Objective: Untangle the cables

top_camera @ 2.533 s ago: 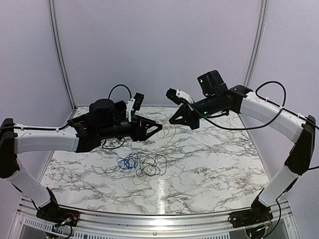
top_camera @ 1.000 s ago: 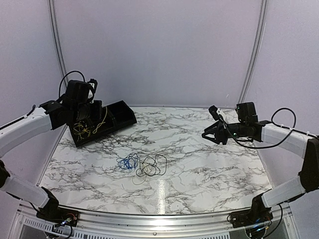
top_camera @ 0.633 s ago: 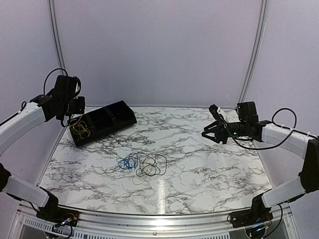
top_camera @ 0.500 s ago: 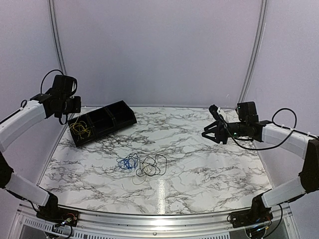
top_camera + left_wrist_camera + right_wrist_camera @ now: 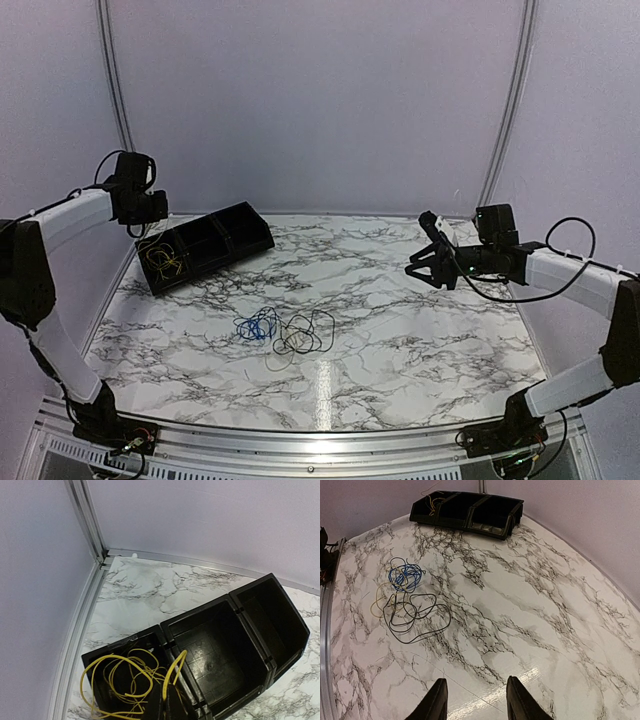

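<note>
A yellow cable (image 5: 117,680) lies coiled in the end compartment of a black bin (image 5: 200,620), and one loop of it rises over the divider. My left gripper (image 5: 163,705) is shut on that loop, just above the bin; in the top view it (image 5: 148,222) hangs at the far left corner. On the marble lie a blue cable (image 5: 258,325), a black cable (image 5: 308,335) and a whitish cable (image 5: 275,358), coiled and overlapping. My right gripper (image 5: 425,262) hovers open at the right, well away from the pile (image 5: 404,576), with nothing between its fingers (image 5: 438,700).
The black bin (image 5: 240,222) has three compartments and stands at the far left by the wall. Its other two compartments hold nothing. A metal frame rail (image 5: 85,510) runs along the table's left edge and back corner.
Both arms have drawn apart from the middle. The left one swung to the far left corner over the bin with the yellow cable; the right one stopped at the right and has held still.
</note>
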`<action>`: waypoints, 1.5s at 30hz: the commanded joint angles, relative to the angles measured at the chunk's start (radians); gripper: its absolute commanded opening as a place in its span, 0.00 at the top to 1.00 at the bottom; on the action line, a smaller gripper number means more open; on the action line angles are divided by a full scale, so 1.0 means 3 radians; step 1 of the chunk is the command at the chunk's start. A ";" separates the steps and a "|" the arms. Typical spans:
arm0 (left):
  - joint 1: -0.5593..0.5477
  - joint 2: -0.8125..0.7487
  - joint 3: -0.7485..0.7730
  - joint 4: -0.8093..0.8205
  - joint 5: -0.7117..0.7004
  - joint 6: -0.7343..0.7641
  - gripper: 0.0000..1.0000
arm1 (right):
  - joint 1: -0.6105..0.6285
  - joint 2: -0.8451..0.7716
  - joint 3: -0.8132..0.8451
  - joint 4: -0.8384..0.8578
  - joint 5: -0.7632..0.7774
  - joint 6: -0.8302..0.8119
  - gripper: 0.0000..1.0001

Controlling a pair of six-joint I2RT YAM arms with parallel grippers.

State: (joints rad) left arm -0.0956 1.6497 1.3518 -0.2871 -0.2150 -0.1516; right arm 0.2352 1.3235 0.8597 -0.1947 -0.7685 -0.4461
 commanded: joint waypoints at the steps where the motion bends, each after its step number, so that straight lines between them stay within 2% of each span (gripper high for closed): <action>1: 0.0027 0.0118 0.0177 0.0172 0.0419 -0.0182 1.00 | -0.0015 -0.0033 0.0075 -0.0031 0.0063 -0.0061 0.59; 8: 0.0025 -0.0021 0.0103 0.0180 0.0706 -0.0381 1.00 | -0.0017 0.0032 0.0093 -0.0050 0.0063 -0.0077 0.60; 19: 0.0022 -0.0032 -0.0530 0.0188 0.0222 -0.0699 1.00 | -0.0017 0.0094 0.0124 -0.0113 0.0071 -0.0117 0.59; 24: 0.0022 0.0100 -0.0644 0.0229 0.0082 -0.0747 1.00 | -0.0017 0.0097 0.0124 -0.0117 0.0082 -0.0121 0.59; 35: 0.0036 0.0586 -0.0402 0.0256 -0.0196 -0.0741 1.00 | -0.0017 0.0103 0.0123 -0.0138 0.0120 -0.0151 0.59; 45: 0.0037 0.0941 -0.0049 0.0303 0.0188 -0.0887 1.00 | -0.0018 0.0108 0.0123 -0.0149 0.0154 -0.0184 0.59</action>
State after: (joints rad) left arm -0.0906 1.8999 1.3041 -0.2192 -0.2089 -0.3897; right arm 0.2352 1.3464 0.8612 -0.2264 -0.7334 -0.4881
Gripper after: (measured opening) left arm 0.022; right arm 0.408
